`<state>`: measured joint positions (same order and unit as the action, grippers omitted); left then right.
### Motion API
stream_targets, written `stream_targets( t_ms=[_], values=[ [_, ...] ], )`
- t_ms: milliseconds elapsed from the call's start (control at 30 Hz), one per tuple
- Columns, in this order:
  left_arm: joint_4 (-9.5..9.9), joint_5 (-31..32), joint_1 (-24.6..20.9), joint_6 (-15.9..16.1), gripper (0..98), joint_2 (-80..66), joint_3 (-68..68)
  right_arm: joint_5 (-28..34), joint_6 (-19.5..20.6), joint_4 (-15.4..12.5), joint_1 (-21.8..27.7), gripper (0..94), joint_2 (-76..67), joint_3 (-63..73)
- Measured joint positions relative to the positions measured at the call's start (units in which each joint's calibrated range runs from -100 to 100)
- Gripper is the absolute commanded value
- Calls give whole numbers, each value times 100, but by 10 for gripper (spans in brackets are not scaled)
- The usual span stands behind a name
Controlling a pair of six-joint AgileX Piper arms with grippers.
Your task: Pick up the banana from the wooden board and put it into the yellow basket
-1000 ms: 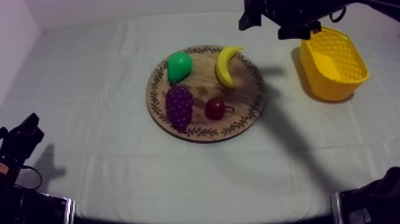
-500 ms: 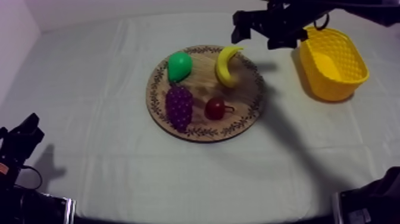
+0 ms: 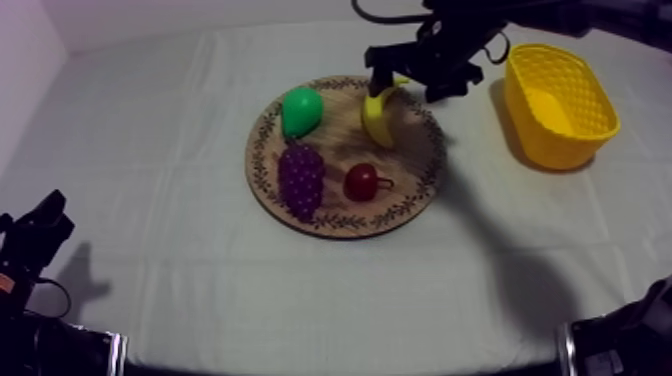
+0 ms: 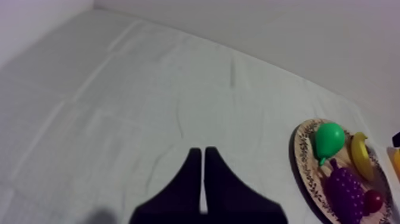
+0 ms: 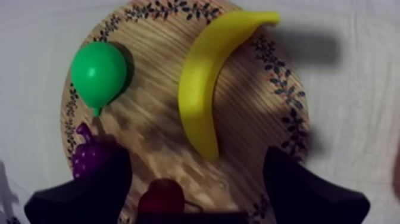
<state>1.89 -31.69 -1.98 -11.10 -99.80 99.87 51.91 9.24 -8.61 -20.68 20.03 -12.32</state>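
Note:
The yellow banana (image 3: 376, 118) lies on the round wooden board (image 3: 335, 140), at its far right part, beside a green pear (image 3: 300, 110), purple grapes (image 3: 300, 178) and a small red fruit (image 3: 360, 182). My right gripper (image 3: 405, 78) hovers over the banana's far end. In the right wrist view its two fingers stand wide open, one at each side of the banana (image 5: 205, 89) on the board (image 5: 155, 71), with nothing held. The yellow basket (image 3: 558, 100) stands to the right of the board. My left gripper (image 4: 203, 179) rests shut as a narrow wedge over the cloth.
The left arm (image 3: 35, 235) sits low at the table's near left edge, far from the board (image 4: 299, 149). The pear (image 5: 98, 71) and grapes (image 5: 89, 156) lie left of the banana, the small red fruit (image 5: 162, 196) near its lower end.
My right arm has moved left and down from beside the basket to just above the banana's far end. Fruit, board, basket and left arm have not moved.

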Motion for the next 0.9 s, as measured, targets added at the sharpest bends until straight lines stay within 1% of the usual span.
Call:
stream_targets(
  t_ms=[133, 567, 700, 800, 900],
  values=[
    [0, 0, 0, 0, 1, 0, 0, 97, -27, -46, 13, 621, 464, 325],
    [0, 0, 0, 0, 1, 0, 0, 293, -52, -29, 12, 621, 1578, 1279],
    [0, 0, 0, 0, 1, 0, 0, 453, -62, -63, 21, 614, 1832, 1600],
    [0, 0, 0, 0, 1, 0, 0, 574, -76, -91, 31, 596, 1994, 1830],
    [0, 0, 0, 0, 1, 0, 0, 766, -152, -172, 56, 548, 2116, 2030]
  ],
)
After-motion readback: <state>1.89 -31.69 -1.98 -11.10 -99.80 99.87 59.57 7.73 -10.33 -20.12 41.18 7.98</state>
